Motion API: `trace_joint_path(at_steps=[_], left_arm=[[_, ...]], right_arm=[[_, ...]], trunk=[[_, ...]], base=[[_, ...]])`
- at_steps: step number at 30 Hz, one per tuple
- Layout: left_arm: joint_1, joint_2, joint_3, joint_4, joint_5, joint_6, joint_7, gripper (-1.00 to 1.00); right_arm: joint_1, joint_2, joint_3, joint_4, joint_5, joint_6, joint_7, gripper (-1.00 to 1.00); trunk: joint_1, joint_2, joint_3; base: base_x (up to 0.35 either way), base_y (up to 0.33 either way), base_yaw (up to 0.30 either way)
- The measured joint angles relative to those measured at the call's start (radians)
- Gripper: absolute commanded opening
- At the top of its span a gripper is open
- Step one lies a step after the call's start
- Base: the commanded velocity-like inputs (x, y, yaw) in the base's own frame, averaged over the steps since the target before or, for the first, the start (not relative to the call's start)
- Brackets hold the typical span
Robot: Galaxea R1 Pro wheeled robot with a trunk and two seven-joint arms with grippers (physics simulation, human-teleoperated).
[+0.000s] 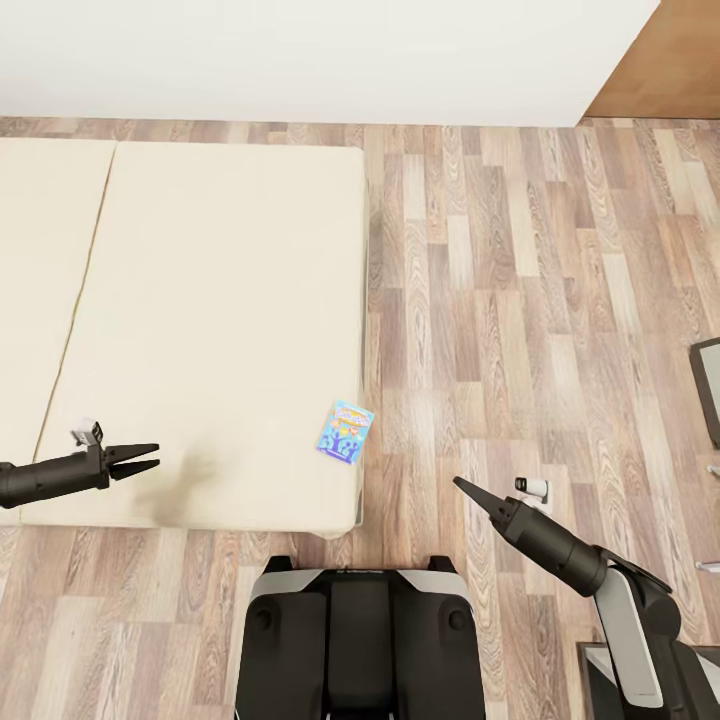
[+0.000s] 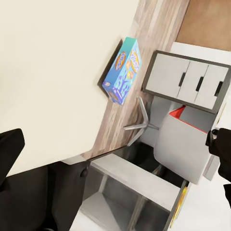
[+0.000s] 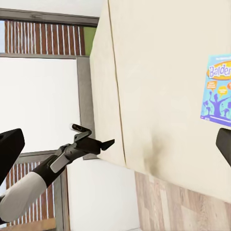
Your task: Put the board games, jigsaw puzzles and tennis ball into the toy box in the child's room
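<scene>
A wood-plank floor (image 1: 520, 300) runs under a white wall (image 1: 300, 55) in the child's room, and I stand at the foot of the bed (image 1: 210, 320), my dark base (image 1: 360, 640) almost against its near edge. The beige mattress spreads wide and bare across the head view, split by one seam into two slabs. One board game (image 1: 346, 431), the small blue box, lies flat near the mattress's near right corner, close to the edge beside the floor; it is the single game I count on the bed here. My left wrist view catches the same box (image 2: 123, 70) at the mattress edge, with one grey cabinet of three white door fronts (image 2: 192, 79) and one white chair (image 2: 180, 144) beyond it on the floor side. My right wrist view shows the box's printed lid (image 3: 219, 89) and a tall dark-framed window (image 3: 43, 86) past the bed. Two tools, both empty: my left tool (image 1: 135, 459) hangs over the mattress's near left part with its fingers parted; my right tool (image 1: 470, 491) hovers above the floor just right of the bed corner, its fingers spread wide apart. Both are well apart from the game.
</scene>
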Motion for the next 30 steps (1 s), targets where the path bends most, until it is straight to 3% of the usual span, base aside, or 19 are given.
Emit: trace_joint_path(at_steps=[10,30], left_arm=[[0.000,0.000,-0.001,0.000,0.000,-0.001,0.000,1.00],[0.000,-0.001,0.000,0.000,0.000,-0.004,0.000,1.00]], right_arm=[[0.005,0.001,0.000,0.000,-0.001,-0.037,0.001,1.00],[0.006,0.001,0.000,0.001,-0.001,-0.044,0.001,1.00]], trunk=[[0.000,0.000,0.002],[0.000,0.000,0.032]], base=[[0.000,0.000,0.000],[0.000,0.000,0.000]])
